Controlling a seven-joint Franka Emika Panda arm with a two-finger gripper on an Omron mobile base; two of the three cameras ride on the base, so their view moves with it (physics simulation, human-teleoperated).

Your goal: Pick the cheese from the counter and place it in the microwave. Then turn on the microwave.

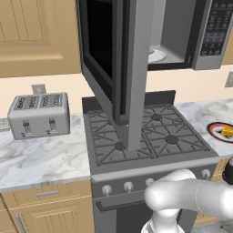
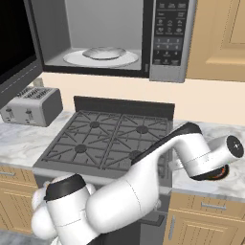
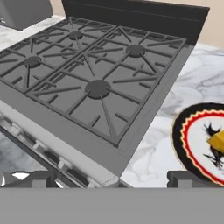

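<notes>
The microwave (image 2: 110, 38) hangs over the stove (image 2: 107, 139) with its door (image 1: 116, 59) swung wide open, a dish on the white turntable (image 2: 100, 56) inside and the dark button panel (image 2: 169, 33) on the right of the cavity. Right of the stove runs the marble counter (image 3: 197, 83), and on it, just beside the stove's right edge, sits the round dark plate (image 3: 181, 144) with its red rim. On that plate lies the cheese (image 3: 217, 141), a small yellow-orange wedge, waiting to be picked.

It looks light and fairly firm, a rigid little block with slanted faces that may slip if squeezed across the slope. The better hold is likely across its two flat parallel sides, low on the block and gently, so the plate is not dragged along.

The gripper (image 3: 107, 178) hovers over the stove's front right corner, its two tips spread wide apart with nothing between them, and the cheese lies off to one side of them, not yet lined up.

The left base view catches the cheese (image 1: 227, 131) at its far right edge, where the open door blocks much of the cavity. The right base view looks straight into the microwave, but there the end of the arm covers most of the plate. The hand view gives the finger spread and the wedge's place on the plate.
</notes>
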